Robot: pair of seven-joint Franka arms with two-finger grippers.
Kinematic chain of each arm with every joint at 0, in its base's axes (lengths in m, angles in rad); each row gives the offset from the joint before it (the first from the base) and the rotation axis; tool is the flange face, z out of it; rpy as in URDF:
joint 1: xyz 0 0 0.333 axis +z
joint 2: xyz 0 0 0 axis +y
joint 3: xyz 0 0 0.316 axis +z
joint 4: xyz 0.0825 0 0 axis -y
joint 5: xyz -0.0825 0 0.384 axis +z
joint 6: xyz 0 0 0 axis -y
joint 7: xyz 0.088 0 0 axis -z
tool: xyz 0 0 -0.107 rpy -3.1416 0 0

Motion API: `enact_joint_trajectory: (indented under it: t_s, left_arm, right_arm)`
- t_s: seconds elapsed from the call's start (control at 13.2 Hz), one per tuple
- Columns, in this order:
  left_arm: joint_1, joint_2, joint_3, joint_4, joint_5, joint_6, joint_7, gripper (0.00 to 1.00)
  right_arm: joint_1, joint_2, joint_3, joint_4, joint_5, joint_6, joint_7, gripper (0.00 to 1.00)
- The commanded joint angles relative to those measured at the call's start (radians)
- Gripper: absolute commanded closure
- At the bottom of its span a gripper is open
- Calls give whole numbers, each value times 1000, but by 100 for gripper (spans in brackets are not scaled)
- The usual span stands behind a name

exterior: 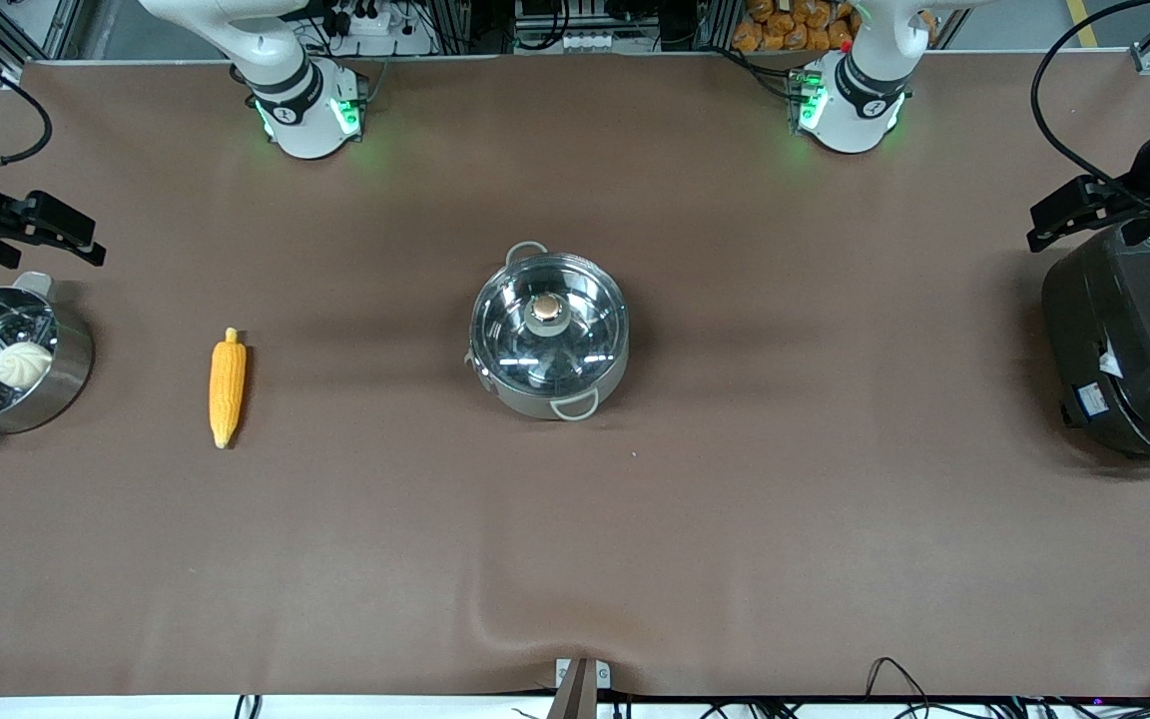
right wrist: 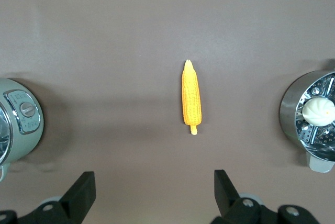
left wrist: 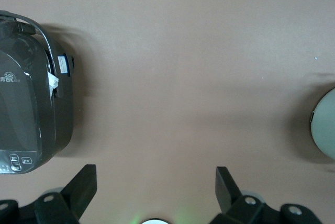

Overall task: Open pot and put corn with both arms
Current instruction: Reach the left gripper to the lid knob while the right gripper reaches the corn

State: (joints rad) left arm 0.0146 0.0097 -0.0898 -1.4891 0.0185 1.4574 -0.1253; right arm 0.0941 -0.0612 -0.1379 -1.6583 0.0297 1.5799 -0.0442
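Note:
The pale green pot (exterior: 547, 384) stands mid-table with its clear glass lid (exterior: 585, 340) on; the tan knob (exterior: 545, 313) is in the lid's middle. The yellow-orange corn (exterior: 227, 389) lies flat on the brown mat toward the right arm's end, apart from the pot. My right gripper (exterior: 86, 240) is open and empty, up over the table's edge beside the steamer. Its wrist view shows the corn (right wrist: 191, 98) and the pot's side (right wrist: 31, 130) ahead of my open right gripper (right wrist: 154, 182). My left gripper (exterior: 1039, 228) is open and empty beside the rice cooker; its wrist view (left wrist: 155, 179) shows the pot's edge (left wrist: 325, 124).
A steel steamer pot (exterior: 71, 355) holding a white bun (exterior: 24, 364) stands at the right arm's end; both show in the right wrist view (right wrist: 290, 111), (right wrist: 318, 110). A big black rice cooker (exterior: 1134, 350) stands at the left arm's end, also in the left wrist view (left wrist: 26, 114).

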Motion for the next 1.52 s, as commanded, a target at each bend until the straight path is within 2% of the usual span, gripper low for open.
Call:
enact_joint_trajectory:
  t_s: [0.0,0.46,0.76,0.99,1.06,1.29,1.44]
  left_arm:
    - [1,4,-2,12,-14,-14,-10,0]
    - [-8,7,-7,13,-5,-14,-10,0]
    - [-50,58,-94,15,-22,-5,-62,0]
    - [-138,139,-174,33,-41,39,-318,0]
    - [-193,171,-186,41,-42,76,-430,0]
    - [-356,297,-186,111,-38,179,-736,0]
    - [-441,376,-183,144,-37,266,-839,0]
  right_arm:
    - [-23,-2,12,0,-11,-12,35,0]
    - [-24,1,12,-3,-13,-11,47,0]
    - [-16,3,14,-8,-14,-3,47,0]
    - [-16,35,14,-9,-27,17,44,0]
    - [-20,47,14,-41,-37,73,32,0]
    - [-28,110,14,-84,-43,181,-25,0]
    - [-54,188,14,-126,-42,314,-104,0]
